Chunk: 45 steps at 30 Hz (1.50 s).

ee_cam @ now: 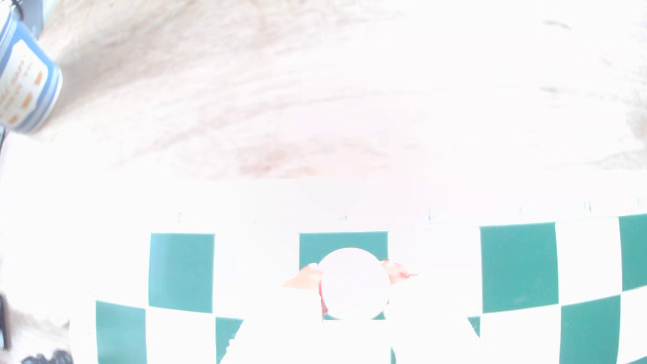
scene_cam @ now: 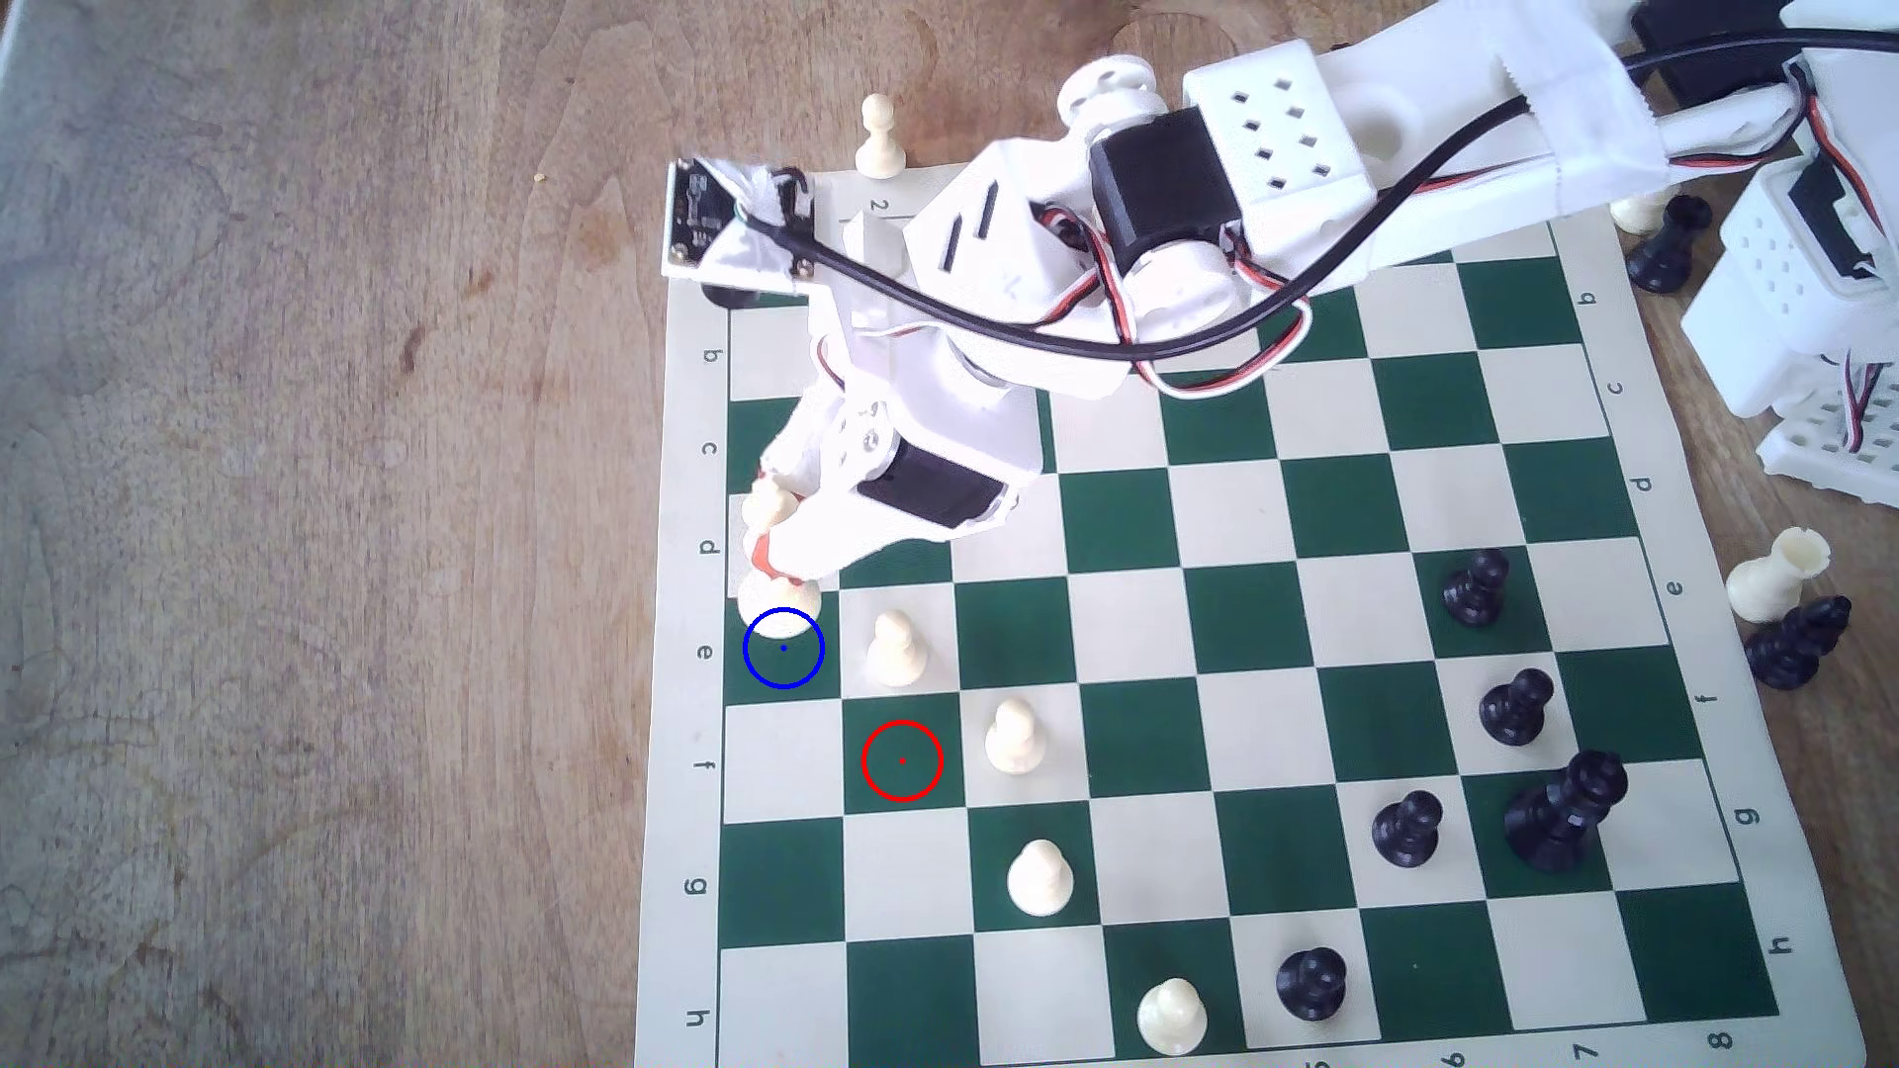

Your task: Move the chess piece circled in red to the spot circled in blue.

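Gripper point(scene_cam: 773, 534) sits low over the left edge of the chessboard point(scene_cam: 1326, 493) in the exterior view, the white arm point(scene_cam: 1274, 195) reaching in from the far right. From where I sit, its jaws are closed around the tall cream-white piece point(scene_cam: 773, 511), whose lumpy top pokes out just above the orange-tipped fingers point(scene_cam: 766, 555). The piece's broad round base point(scene_cam: 778, 596) shows below the fingers, overlapping the far edge of the blue-ringed green square point(scene_cam: 783, 649) on the e row. I cannot tell from either camera whether the base is touching the board or hanging just above it.

The red-ringed green square point(scene_cam: 901, 761) lies one row nearer and one column to the right in the exterior view, and it is bare. A cream pawn point(scene_cam: 896, 649) stands just to the right of the blue-ringed square, a second cream pawn point(scene_cam: 1014, 736) just to the right of the red-ringed one. Black pieces point(scene_cam: 1516, 707) are grouped well apart on the right side of the board.

My wrist view is badly washed out. I can make out the piece as a pale round disc point(ee_cam: 354, 284) over a green square point(ee_cam: 343, 245), with orange finger pads point(ee_cam: 301, 280) close against it on either side. A blue-and-white mug point(ee_cam: 24, 77) stands on the wooden table point(scene_cam: 308, 513) beyond the board edge
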### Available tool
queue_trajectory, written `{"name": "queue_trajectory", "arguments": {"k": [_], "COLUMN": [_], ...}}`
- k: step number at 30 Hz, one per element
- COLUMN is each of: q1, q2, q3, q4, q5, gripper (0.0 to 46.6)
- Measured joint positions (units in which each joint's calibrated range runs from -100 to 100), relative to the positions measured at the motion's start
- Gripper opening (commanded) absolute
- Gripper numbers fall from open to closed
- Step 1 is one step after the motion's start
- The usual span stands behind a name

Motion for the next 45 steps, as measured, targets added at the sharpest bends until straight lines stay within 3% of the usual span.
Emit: {"name": "queue_trajectory", "arguments": {"k": [25,33,37,39,45], "q1": [-1.03,-1.03,-1.03,-1.03,-1.03], "q2": [4.61,5.03,5.03,5.03,5.03], "q3": [-1.17,-2.17,-2.17,-2.17,-2.17], "q4": [-3.03,-3.03,-3.43,-3.43,-3.43], "q5": [0.0,0.0,0.0,0.0,0.0], "gripper": [0.3,2.6,9.9,17.2,20.9]}}
